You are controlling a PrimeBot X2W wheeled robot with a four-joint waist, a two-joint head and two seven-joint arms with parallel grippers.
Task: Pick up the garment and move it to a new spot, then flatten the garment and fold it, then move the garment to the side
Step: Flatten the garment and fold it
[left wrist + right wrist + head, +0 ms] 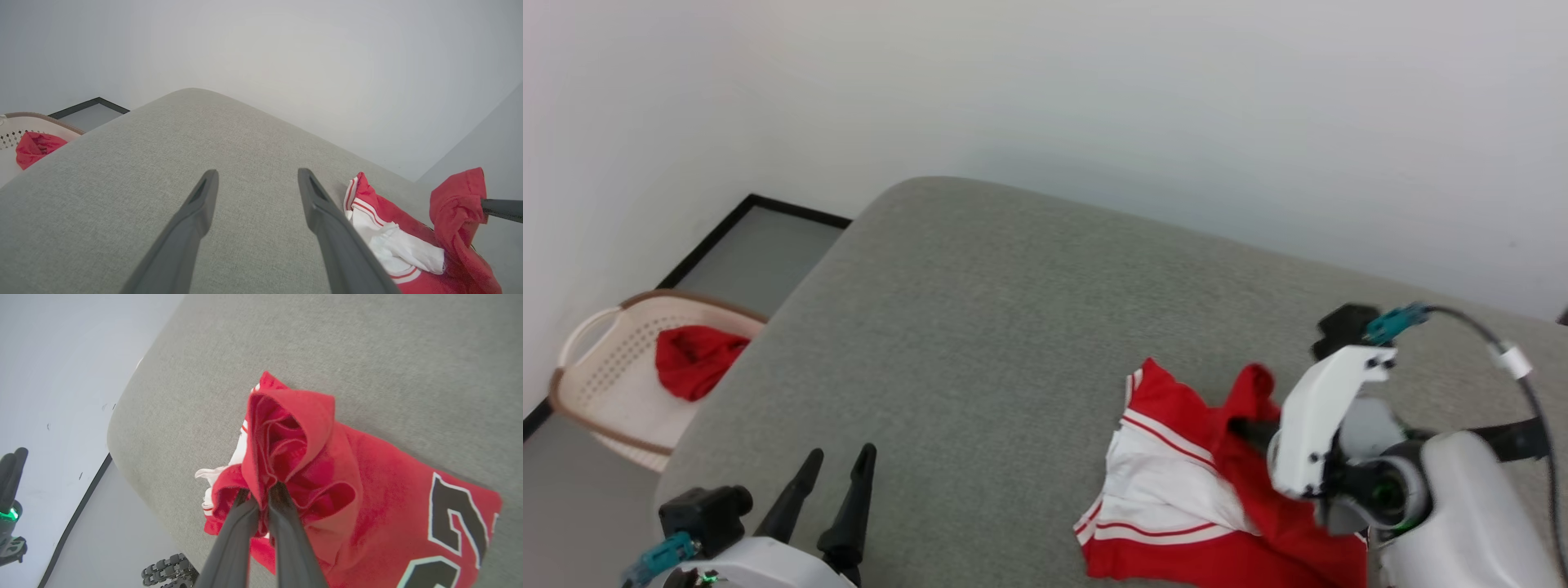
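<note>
The right gripper's [261,491] two long dark fingers are pressed together on a bunched fold of the red jersey-style T-shirt with white sleeves and red-white striped trim [367,486]. They pinch the cloth so that it stands in a hood-shaped peak above the rest. In the head view the right wrist is turned inward, its white housing facing the robot's left and the fingers reaching into the cloth.

The left gripper [841,452] hangs over the near left part of the grey woven upholstered cushion [980,310]. Its fingers are spread wide with nothing between them and point up that view, leaning slightly right.

A broad bare stretch of cushion runs between the two grippers and back to the white wall. The cushion's rounded corner lies at the far left. Beyond its left edge, on the grey floor, stands a white perforated plastic basket with a brown rim [605,359], holding a plain red cloth bundle [694,359].

The T-shirt lies crumpled on the cushion's near right part, well apart from the left gripper. A white sleeve spreads out on the robot's left of the pinched fold. In the right wrist view the black white-edged chest lettering [457,510] lies flat on the other side, and one bunched corner sits close to the cushion's edge.
</note>
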